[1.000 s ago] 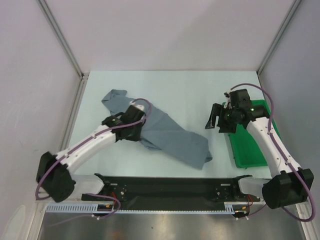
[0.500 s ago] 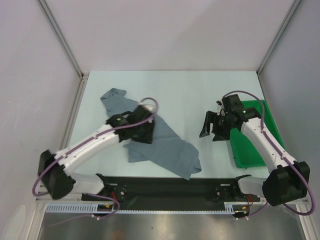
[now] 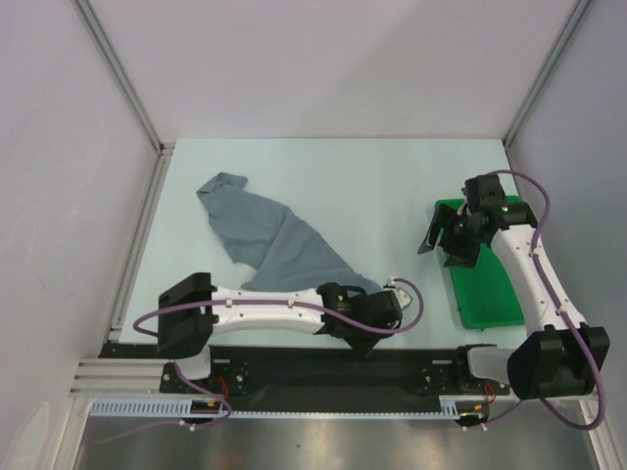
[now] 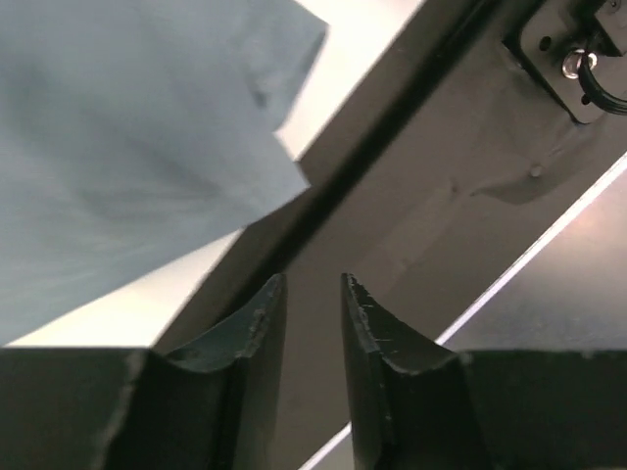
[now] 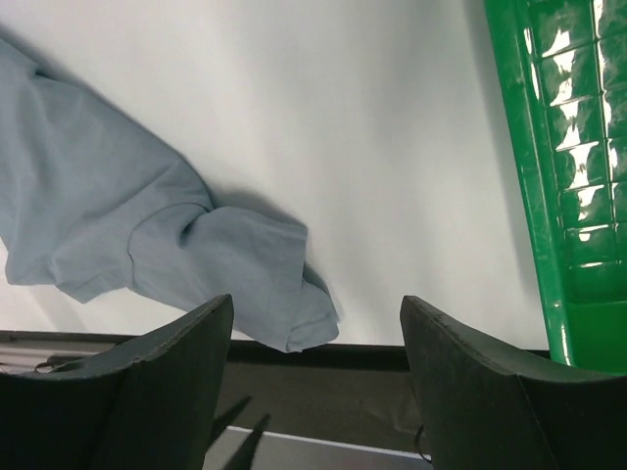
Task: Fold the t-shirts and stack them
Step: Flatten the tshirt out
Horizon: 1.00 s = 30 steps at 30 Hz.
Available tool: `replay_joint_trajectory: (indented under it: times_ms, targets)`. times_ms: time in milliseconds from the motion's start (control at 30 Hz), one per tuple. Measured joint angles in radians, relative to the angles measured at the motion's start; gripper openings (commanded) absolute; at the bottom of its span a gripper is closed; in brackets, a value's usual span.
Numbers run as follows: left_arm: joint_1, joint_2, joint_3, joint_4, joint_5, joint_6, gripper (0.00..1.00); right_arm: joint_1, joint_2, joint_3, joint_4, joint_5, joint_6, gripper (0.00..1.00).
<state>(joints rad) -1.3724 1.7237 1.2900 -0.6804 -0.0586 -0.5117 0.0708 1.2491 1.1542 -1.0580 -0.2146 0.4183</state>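
One slate blue-grey t-shirt point(image 3: 284, 250) lies crumpled in a long diagonal strip from the far left toward the near middle of the table. My left arm lies low along the near edge. Its gripper point(image 3: 361, 338) hangs over the black rail just past the shirt's near end. In the left wrist view the left gripper point(image 4: 311, 282) is open by a narrow gap with nothing between the fingers, and the shirt point(image 4: 127, 127) is up and to the left. My right gripper point(image 3: 446, 240) hovers wide open and empty beside the tray. In the right wrist view a shirt point(image 5: 118, 225) sleeve lies ahead of that gripper point(image 5: 315, 304).
A green plastic tray point(image 3: 485, 289) sits at the right edge of the table and shows as a ribbed green wall point(image 5: 573, 147) in the right wrist view. The black rail point(image 3: 294, 362) runs along the near edge. Enclosure walls stand at the left, right and back.
The left arm swung from the shirt's middle down to the near edge, and its jaws let go. The right arm drew back toward the tray.
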Motion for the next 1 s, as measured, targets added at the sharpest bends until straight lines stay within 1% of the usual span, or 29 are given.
replay_joint_trajectory:
  times_ms: [100, 233, 467, 500, 667, 733, 767, 833, 933, 1000]
  targets:
    - [-0.023, 0.042, 0.0, 0.021, -0.009, -0.042, 0.36, -0.001, 0.0, 0.015, 0.001, 0.005, 0.007, 0.75]
    - [0.008, 0.105, -0.019, 0.061, -0.016, -0.075, 0.34, 0.005, -0.002, 0.018, -0.013, 0.007, 0.014, 0.75]
    - [0.177, 0.174, -0.04, 0.134, 0.003, -0.07, 0.35, 0.021, -0.039, 0.019, -0.041, 0.02, 0.015, 0.75]
    - [0.203, 0.179, -0.037, 0.136, 0.027, -0.068, 0.36, 0.022, -0.042, 0.019, -0.042, 0.019, 0.015, 0.75]
    - [0.277, 0.188, -0.021, 0.144, 0.03, -0.032, 0.38, 0.028, -0.049, 0.019, -0.05, 0.02, 0.014, 0.75]
    - [0.278, 0.188, -0.018, 0.14, 0.028, -0.026, 0.41, 0.031, -0.054, 0.019, -0.051, 0.02, 0.014, 0.75]
    - [0.274, 0.188, -0.017, 0.137, 0.027, -0.025, 0.48, 0.032, -0.057, 0.019, -0.052, 0.019, 0.014, 0.75]
    - [0.249, 0.188, -0.009, 0.117, 0.016, -0.025, 0.51, 0.033, -0.064, 0.018, -0.051, 0.019, 0.014, 0.75]
    - [0.19, 0.186, 0.014, 0.081, -0.003, -0.031, 0.49, 0.034, -0.072, 0.013, -0.051, 0.017, 0.014, 0.75]
    - [0.152, 0.18, 0.026, 0.063, -0.019, -0.04, 0.43, 0.038, -0.074, 0.008, -0.051, 0.016, 0.014, 0.75]
